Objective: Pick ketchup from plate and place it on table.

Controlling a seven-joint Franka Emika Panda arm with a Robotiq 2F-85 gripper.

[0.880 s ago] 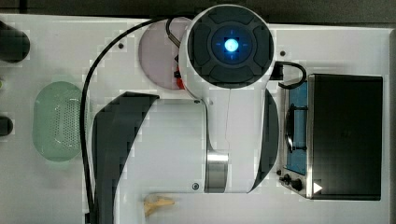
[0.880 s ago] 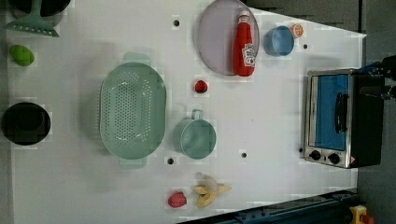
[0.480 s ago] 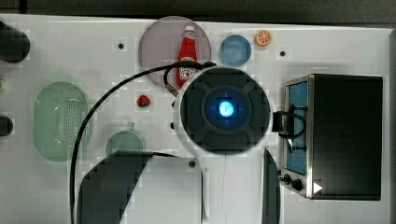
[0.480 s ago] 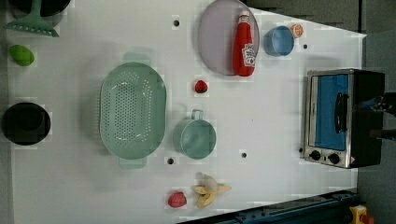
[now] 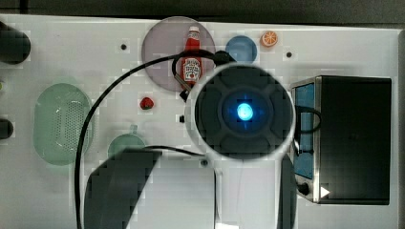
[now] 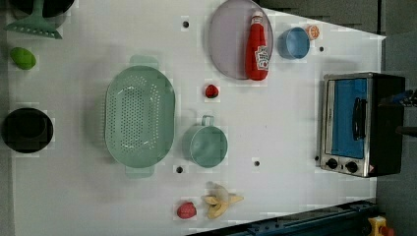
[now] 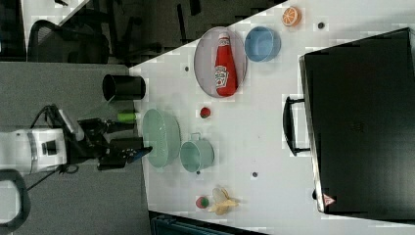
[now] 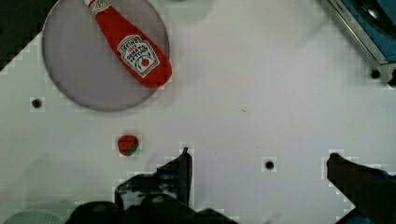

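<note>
The ketchup [image 6: 257, 46] is a red bottle with a white cap, lying flat on the pale lilac plate [image 6: 228, 44] at the far end of the white table [image 6: 275, 113]. The wrist view has the ketchup [image 8: 133, 49] lying across the plate [image 8: 84, 70]. My gripper [image 8: 259, 158] is open, its dark fingers [image 8: 184, 161] spread wide over bare table with nothing between them, well short of the plate. In the top view my wrist with its blue light [image 5: 243, 112] hangs just beside the ketchup [image 5: 192, 57].
A blue bowl [image 6: 293, 43] and an orange slice [image 6: 312, 32] sit beside the plate. A strawberry [image 6: 211, 91], a green cup [image 6: 209, 145] and a green colander [image 6: 140, 115] stand mid-table. A toaster oven [image 6: 361, 123] takes the left view's right; a banana [image 6: 219, 200] lies near the edge.
In the top view my arm has moved down off the plate, uncovering the ketchup bottle. Nothing on the table has shifted.
</note>
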